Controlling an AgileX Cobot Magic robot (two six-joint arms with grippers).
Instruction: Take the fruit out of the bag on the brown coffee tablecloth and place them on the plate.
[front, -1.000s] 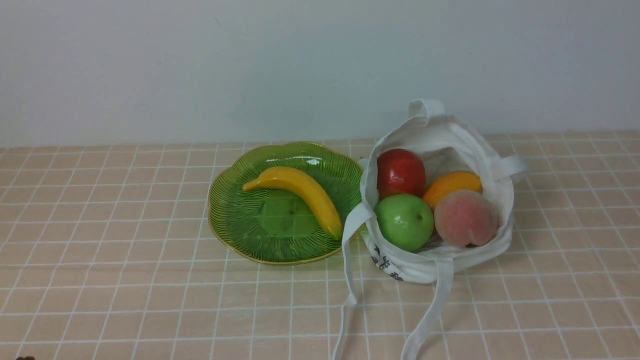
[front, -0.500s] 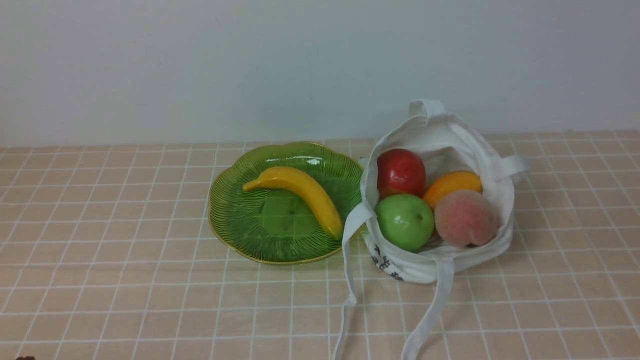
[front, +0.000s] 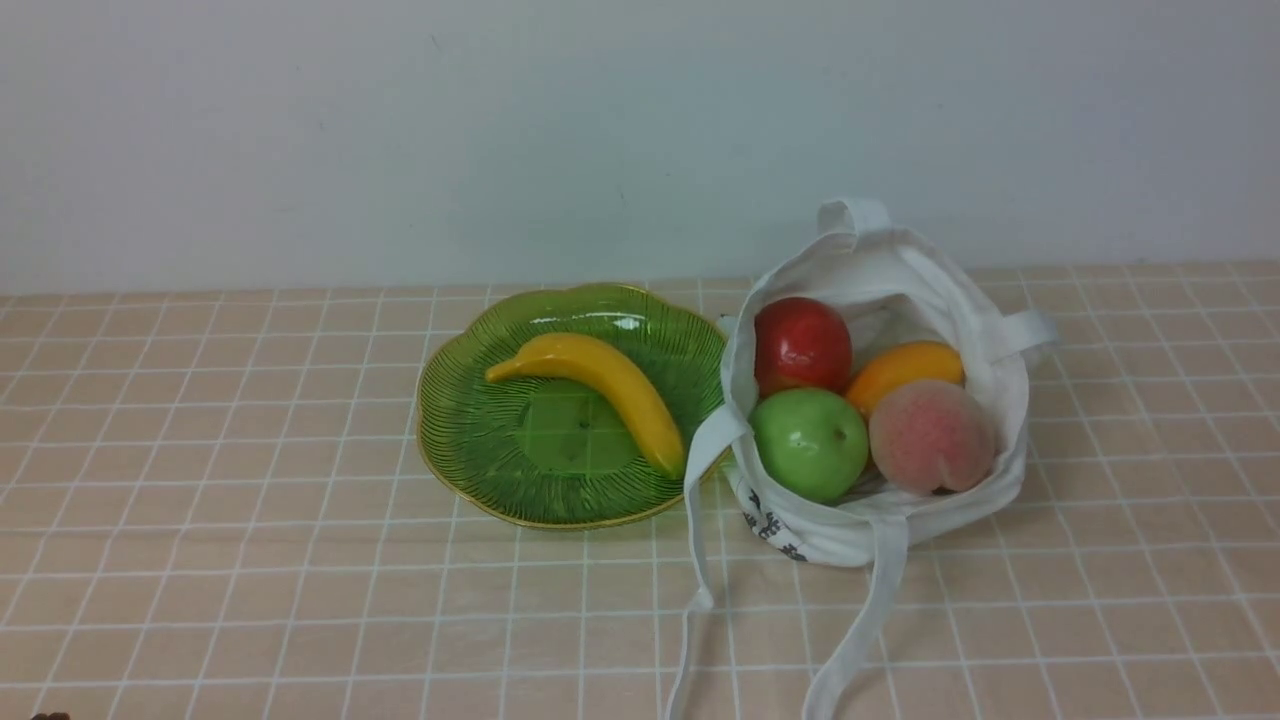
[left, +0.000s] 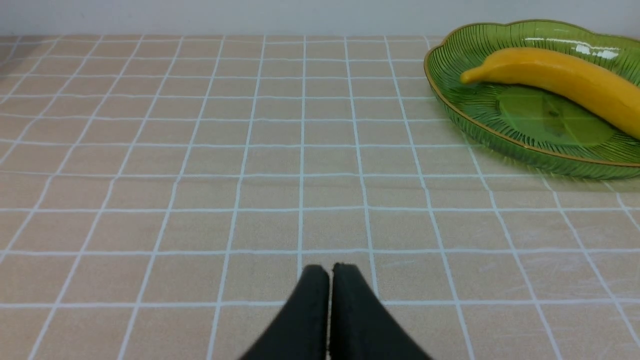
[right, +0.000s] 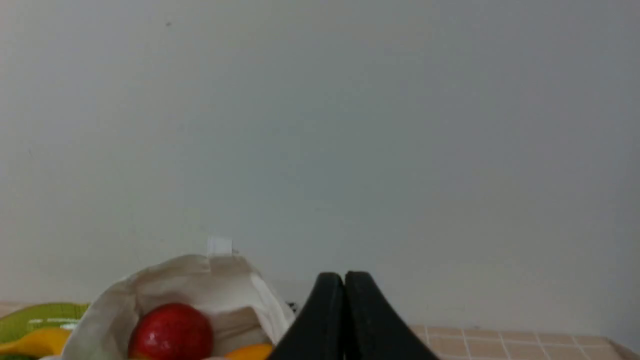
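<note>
Plain pale grey-white wall (front: 400, 130) filling the 12 o'clock half of the front view, matte, faint dark speck (front: 434, 42) on it toward 11 o'clock, tiny dark object (front: 48, 716) cropped at the 7 o'clock corner, identity unclear

Three cameras, one table.
Front view looked forward and down over the tablecloth (front: 250, 520) toward the wall (front: 400, 130). Left wrist view sat low, sharing the plate (left: 440, 95); right wrist view faced the wall, sharing the bag (right: 200, 275).
</note>
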